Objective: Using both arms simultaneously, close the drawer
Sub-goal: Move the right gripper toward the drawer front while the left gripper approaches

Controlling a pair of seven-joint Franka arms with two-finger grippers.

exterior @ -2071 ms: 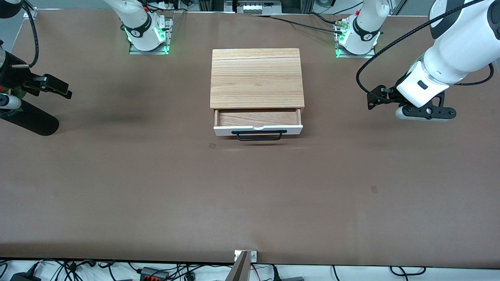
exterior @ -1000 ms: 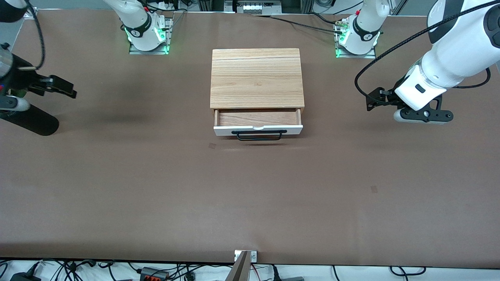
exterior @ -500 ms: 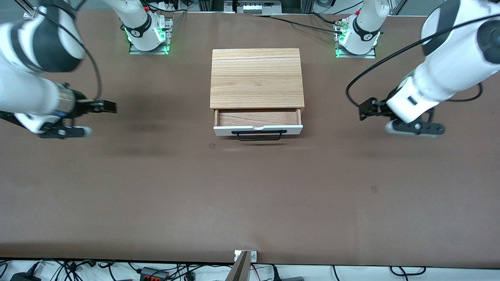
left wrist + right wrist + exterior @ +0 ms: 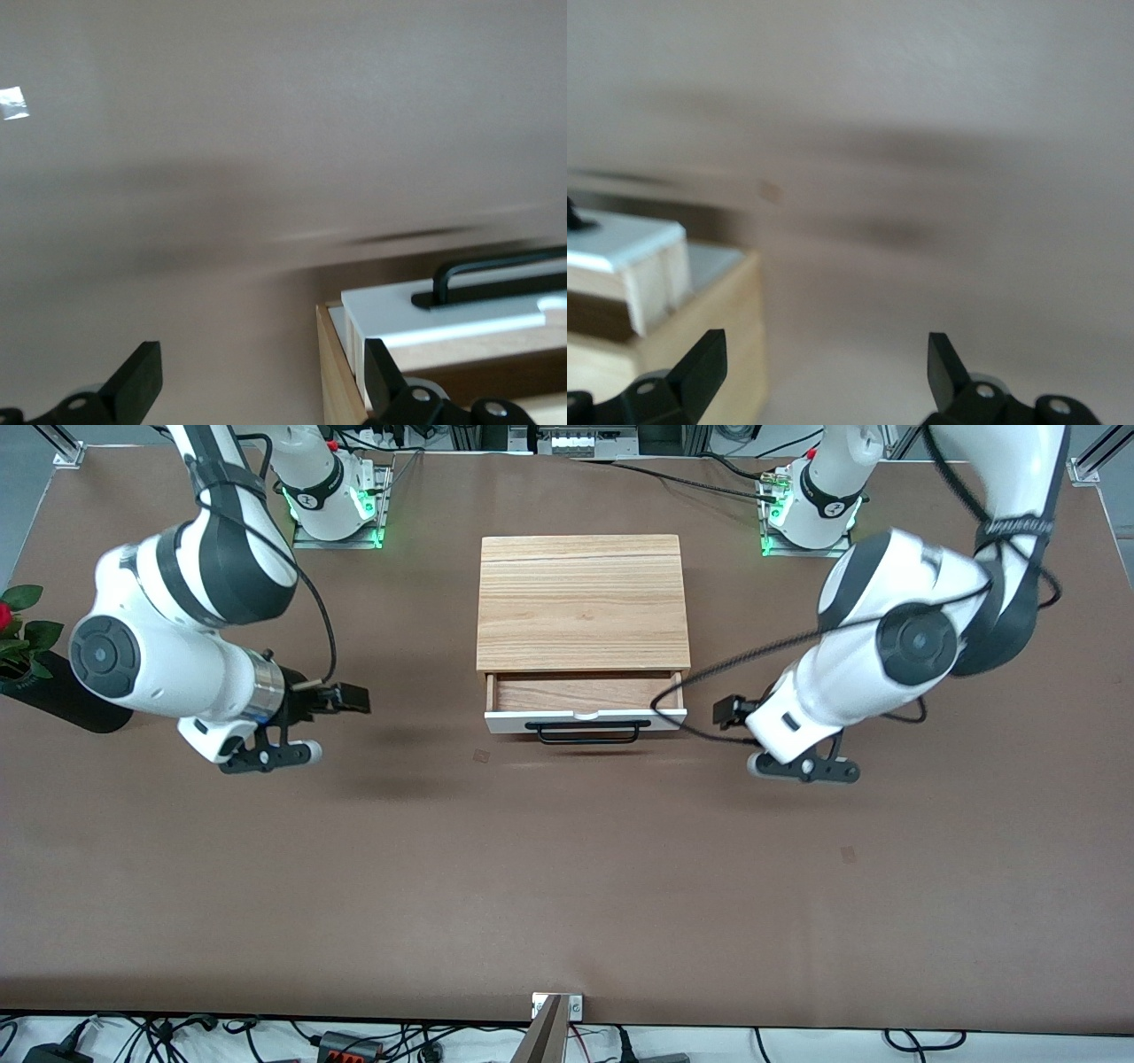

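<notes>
The drawer stands pulled partway out of its light-wood casing, white front and black bar handle facing the front camera, reddish-brown inside showing. My left gripper is open and empty, high over the table beside the drawer's front corner toward the left arm's end. Its wrist view shows the open gripper, the white front and the handle. My right gripper is open and empty, high over the table, well apart from the drawer toward the right arm's end. Its wrist view shows the open gripper and the drawer's corner.
A dark vase with a red rose and green leaves stands at the table's edge at the right arm's end. Both arm bases stand beside the casing's back. Brown table stretches toward the front camera.
Both arms have swung in from the table's ends toward the drawer and come down, the left one closer to it. The drawer has not moved.
</notes>
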